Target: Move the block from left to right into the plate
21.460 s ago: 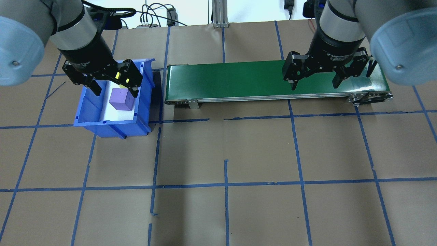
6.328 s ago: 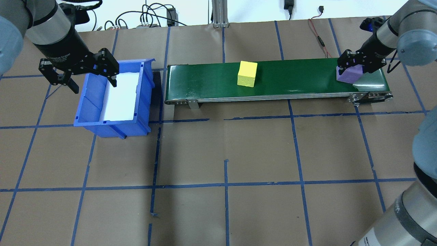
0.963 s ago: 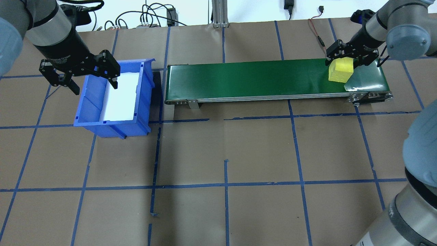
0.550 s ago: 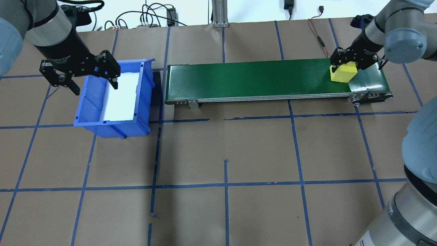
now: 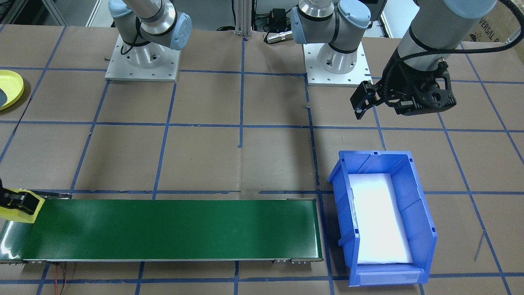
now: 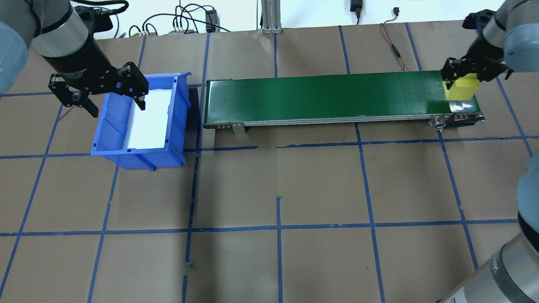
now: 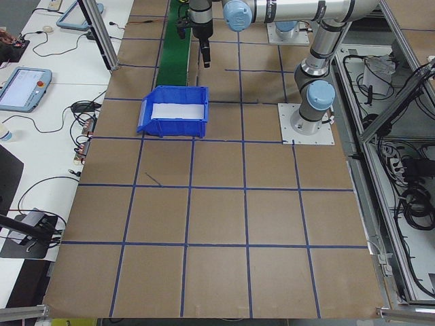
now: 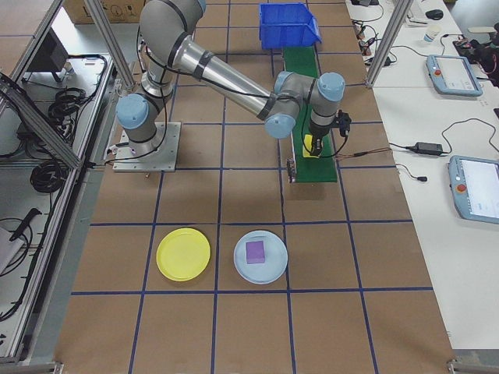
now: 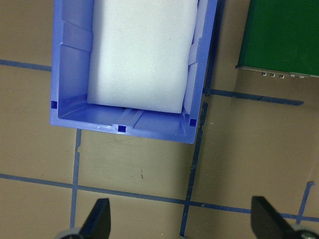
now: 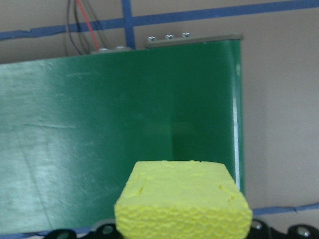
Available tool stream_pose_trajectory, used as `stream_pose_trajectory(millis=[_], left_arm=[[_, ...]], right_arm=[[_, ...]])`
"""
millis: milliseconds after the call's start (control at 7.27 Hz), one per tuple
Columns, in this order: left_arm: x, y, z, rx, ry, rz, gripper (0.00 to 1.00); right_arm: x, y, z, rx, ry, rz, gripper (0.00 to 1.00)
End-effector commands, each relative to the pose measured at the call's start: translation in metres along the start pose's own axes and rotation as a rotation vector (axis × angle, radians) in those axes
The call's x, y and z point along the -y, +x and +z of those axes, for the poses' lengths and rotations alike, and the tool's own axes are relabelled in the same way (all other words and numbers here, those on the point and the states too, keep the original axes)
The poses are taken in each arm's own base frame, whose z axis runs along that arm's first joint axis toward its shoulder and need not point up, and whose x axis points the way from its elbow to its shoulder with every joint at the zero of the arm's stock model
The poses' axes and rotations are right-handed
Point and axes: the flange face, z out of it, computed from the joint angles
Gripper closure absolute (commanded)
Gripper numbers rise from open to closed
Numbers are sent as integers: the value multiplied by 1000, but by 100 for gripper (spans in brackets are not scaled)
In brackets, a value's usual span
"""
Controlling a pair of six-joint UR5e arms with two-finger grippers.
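Since a moment ago the right gripper (image 6: pixel 463 78) has come down and clamped on the yellow block (image 6: pixel 462 87), now at the conveyor belt's (image 6: pixel 337 97) right end. The purple block (image 8: pixel 255 252) already sits on the pale blue plate (image 8: pixel 260 256); the yellow plate (image 8: pixel 183 254) beside it awaits this one. The left gripper (image 6: pixel 99 90) hangs open over the blue bin (image 6: pixel 139 122).

A long green conveyor belt (image 6: pixel 337 97) lies across the brown papered table (image 6: pixel 278 185) gridded with blue tape. At its 9 o'clock end in the overhead view stands a blue bin (image 6: pixel 141 122) lined with white foam (image 6: pixel 149 120). In the right-side view, a pale blue plate (image 8: pixel 260 256) carrying a purple block (image 8: pixel 255 252) sits at the belt's 6 o'clock.

Bright, even light falls from above. The white foam pad (image 5: pixel 378 219) in the blue bin (image 5: pixel 425 221) is overexposed. Glare streaks the green conveyor belt (image 6: pixel 328 94) near its right end. The yellow foam block (image 10: pixel 182 204) looks soft, slightly blurred, close to the lens.
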Motion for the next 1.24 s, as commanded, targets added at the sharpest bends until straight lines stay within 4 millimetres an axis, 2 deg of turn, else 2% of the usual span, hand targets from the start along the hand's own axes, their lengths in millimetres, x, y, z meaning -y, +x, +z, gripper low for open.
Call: stream_pose_trajectory(millis=[0, 138, 275, 413, 550, 688, 825, 963, 1101], left_arm=[[0, 0, 0, 0, 0, 0, 0], [0, 0, 0, 0, 0, 0, 0], [0, -1, 2, 0, -4, -1, 0], [1, -3, 2, 0, -4, -6, 0], [0, -1, 2, 0, -5, -3, 0], [0, -1, 2, 0, -5, -1, 0], [0, -1, 2, 0, -5, -3, 0], [0, -1, 2, 0, -5, -3, 0], [0, -1, 2, 0, -5, -1, 0]], right_arm=[[-42, 108, 3, -7, -49, -33, 57], [-71, 173, 5, -9, -57, -31, 53], [-102, 222, 7, 1, -63, -42, 54], [-153, 269, 8, 28, -91, 10, 54], [-230, 317, 17, 73, -118, 57, 54], [-288, 342, 23, 105, -126, 125, 54], [-334, 362, 35, 142, -131, 161, 54], [-370, 369, 54, 189, -141, 174, 54], [-388, 369, 69, 212, -144, 176, 54]])
